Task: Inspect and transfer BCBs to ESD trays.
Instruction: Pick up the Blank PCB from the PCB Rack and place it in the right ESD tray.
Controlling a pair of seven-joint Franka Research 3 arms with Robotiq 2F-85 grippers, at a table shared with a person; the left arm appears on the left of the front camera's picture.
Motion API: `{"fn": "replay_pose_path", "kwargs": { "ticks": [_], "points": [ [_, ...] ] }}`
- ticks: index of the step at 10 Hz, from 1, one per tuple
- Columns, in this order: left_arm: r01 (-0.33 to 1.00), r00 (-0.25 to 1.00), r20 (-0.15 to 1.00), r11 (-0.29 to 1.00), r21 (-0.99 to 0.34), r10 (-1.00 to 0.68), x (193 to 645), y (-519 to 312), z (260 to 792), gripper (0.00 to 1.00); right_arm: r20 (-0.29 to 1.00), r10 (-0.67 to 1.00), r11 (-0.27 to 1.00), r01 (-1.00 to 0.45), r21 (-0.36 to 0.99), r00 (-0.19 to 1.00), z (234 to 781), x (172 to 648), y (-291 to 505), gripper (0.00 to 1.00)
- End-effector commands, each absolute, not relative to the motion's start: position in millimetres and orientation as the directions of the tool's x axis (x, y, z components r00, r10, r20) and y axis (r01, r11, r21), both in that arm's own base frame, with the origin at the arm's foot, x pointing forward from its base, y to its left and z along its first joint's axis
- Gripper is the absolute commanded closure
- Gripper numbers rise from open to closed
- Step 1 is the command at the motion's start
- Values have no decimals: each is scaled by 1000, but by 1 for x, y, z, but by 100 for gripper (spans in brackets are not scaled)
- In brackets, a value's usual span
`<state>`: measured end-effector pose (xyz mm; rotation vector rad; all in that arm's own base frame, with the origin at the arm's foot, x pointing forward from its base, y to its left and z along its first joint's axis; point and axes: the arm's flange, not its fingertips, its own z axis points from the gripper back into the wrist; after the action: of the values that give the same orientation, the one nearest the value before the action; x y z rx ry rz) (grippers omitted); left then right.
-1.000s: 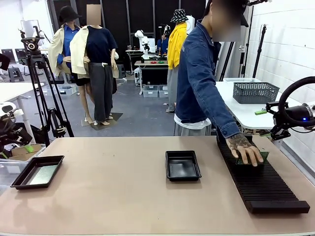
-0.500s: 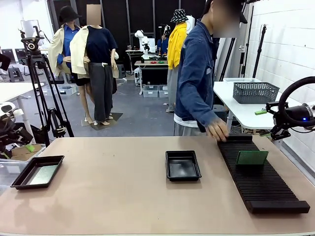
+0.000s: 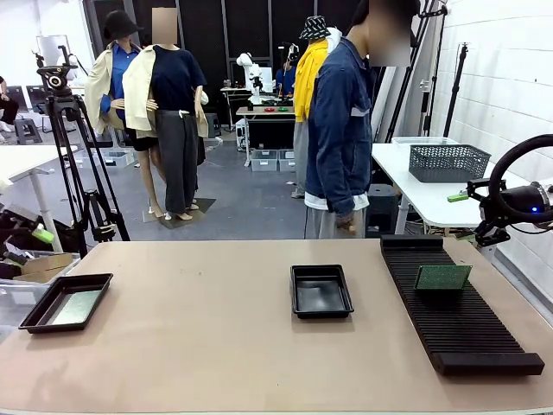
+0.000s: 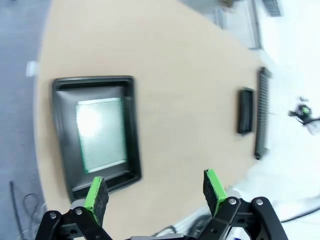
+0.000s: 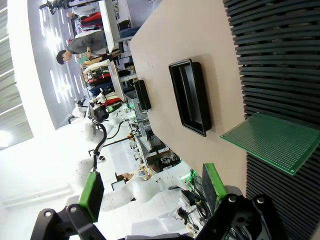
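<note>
Two ESD trays [image 3: 321, 312] lying out. Two BCBs showing: one BCB [image 4: 100, 135] sitting ahead of left gripper [image 4: 153, 176], another BCB [image 5: 272, 142] ahead of right gripper [image 5: 150, 171]. One slotted rack [image 3: 458, 328] lying. One person [image 3: 339, 130] standing.

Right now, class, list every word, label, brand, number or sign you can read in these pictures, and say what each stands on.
No readable text on any of these.
Thin green rectangular circuit board: a plain dot grid, no print.
Shallow glossy black plastic tray in the middle: no label.
Matching black tray at the left: no label.
Long black ribbed rack: no marking.
</note>
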<state>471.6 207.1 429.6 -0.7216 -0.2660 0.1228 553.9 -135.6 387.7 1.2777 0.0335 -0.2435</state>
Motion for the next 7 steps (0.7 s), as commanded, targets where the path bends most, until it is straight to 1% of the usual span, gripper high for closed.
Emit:
{"fn": "replay_pose_path", "kwargs": {
  "ticks": [1,2,4,6,7],
  "points": [
    [13,967,162,594,-805,198,478,233,421,0,-168,-163,262,207,943,972,389,549,-132,0],
    [29,970,157,551,-834,186,477,240,420,0,-168,-163,262,207,943,972,389,549,-132,0],
    [99,987,141,398,-912,79,479,254,413,0,-168,-163,262,207,943,972,389,549,-132,0],
    [134,986,153,240,-962,60,480,265,407,0,-168,-163,262,207,943,972,389,549,-132,0],
    [157,984,169,199,-967,49,479,268,406,0,-168,-163,262,207,943,972,389,549,-132,0]
  ]
}}
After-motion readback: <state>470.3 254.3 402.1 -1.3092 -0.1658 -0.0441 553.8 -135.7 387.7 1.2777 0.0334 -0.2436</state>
